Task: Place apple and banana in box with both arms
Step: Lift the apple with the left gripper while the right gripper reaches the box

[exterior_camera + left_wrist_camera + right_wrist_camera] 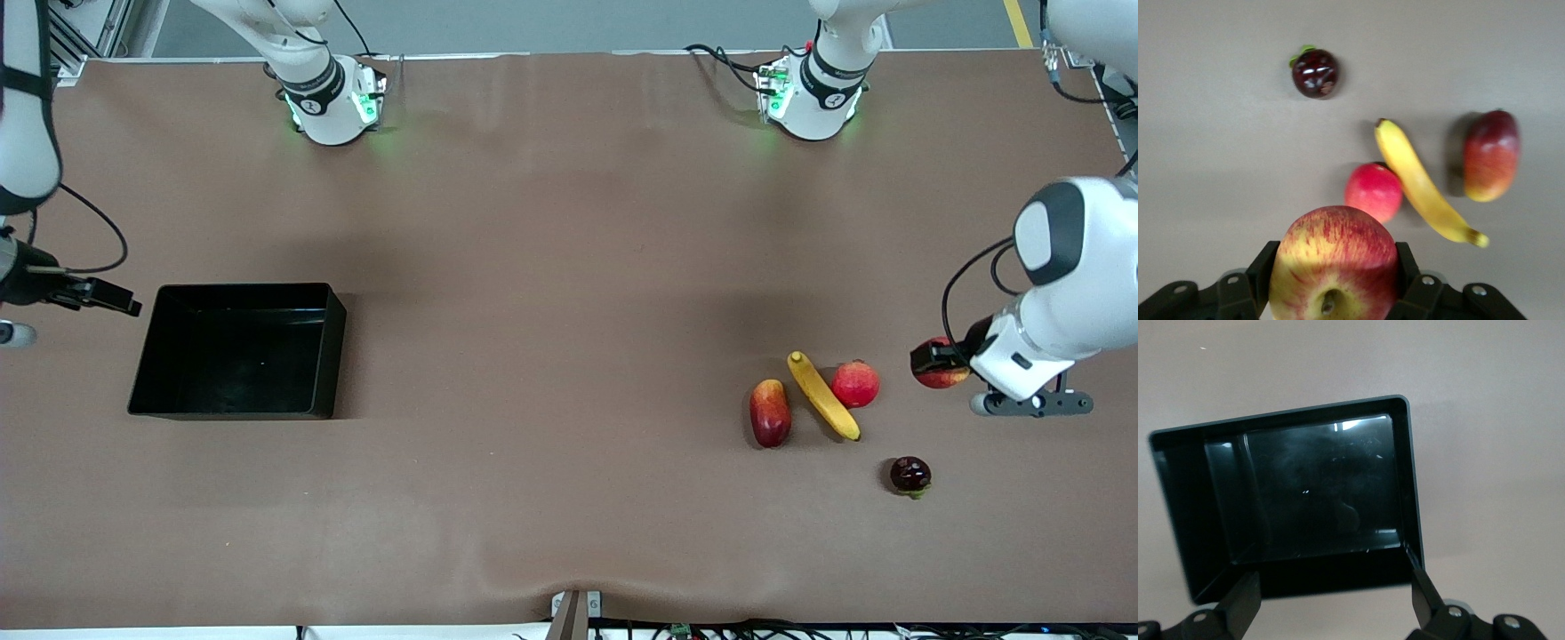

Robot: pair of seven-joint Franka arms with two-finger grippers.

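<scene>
With the left gripper clamped on the apple above the table's left-arm end, well apart from the black box where the spread-fingered right gripper waited, I feared that shallow pinch could slip in transit, while the banana lay untouched.

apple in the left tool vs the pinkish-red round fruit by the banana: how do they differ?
The apple is streaked red over yellow with a stem dimple; the pinkish-red fruit is smooth and evenly coloured. The apple is clamped in the left tool, lifted over the left arm's end of the table; the pinkish-red fruit lies on the table touching the banana. Both are round and close in size in the front view.
</scene>
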